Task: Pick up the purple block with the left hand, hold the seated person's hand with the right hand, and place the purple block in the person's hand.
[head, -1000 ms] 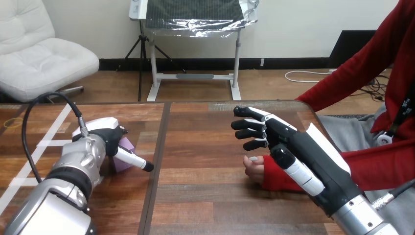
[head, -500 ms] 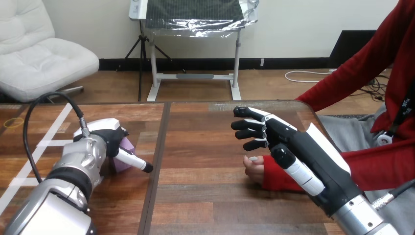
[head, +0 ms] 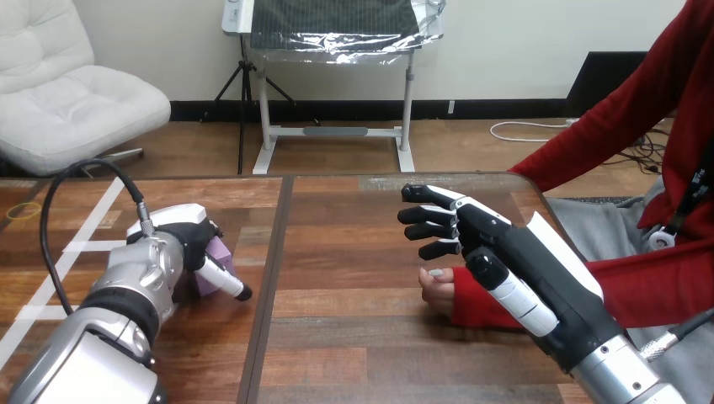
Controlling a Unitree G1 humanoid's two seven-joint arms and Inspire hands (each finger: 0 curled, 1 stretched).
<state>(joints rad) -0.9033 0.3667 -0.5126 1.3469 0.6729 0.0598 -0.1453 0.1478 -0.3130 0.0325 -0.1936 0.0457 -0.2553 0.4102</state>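
1. In the head view, the wooden table point(head: 354, 337) is made of long brown planks with a visible grain. A dark straight seam point(head: 268, 286) runs from its far edge toward the robot, and strips of white tape point(head: 94, 210) cross its left part.
2. The purple block point(head: 221, 249) stands on the table left of the seam. It is a small, matte piece with flat faces and square corners.
3. The left hand point(head: 187, 240) sits on and around the block and covers most of it, so only a corner and a sliver of the near face show. Whether it grips the block cannot be told.
4. The person's hand point(head: 436, 290) rests on the table right of the seam, loosely closed, coming out of a red sleeve point(head: 488, 311).
5. The right hand point(head: 505, 244) hangs well above the person's wrist and blocks much of the sleeve. Its fingers point(head: 429, 214) are spread wide and reach left above the person's hand, holding nothing. Its shells are smooth, glossy black and white.
6. The two robot hands are well apart, with bare planks between them.
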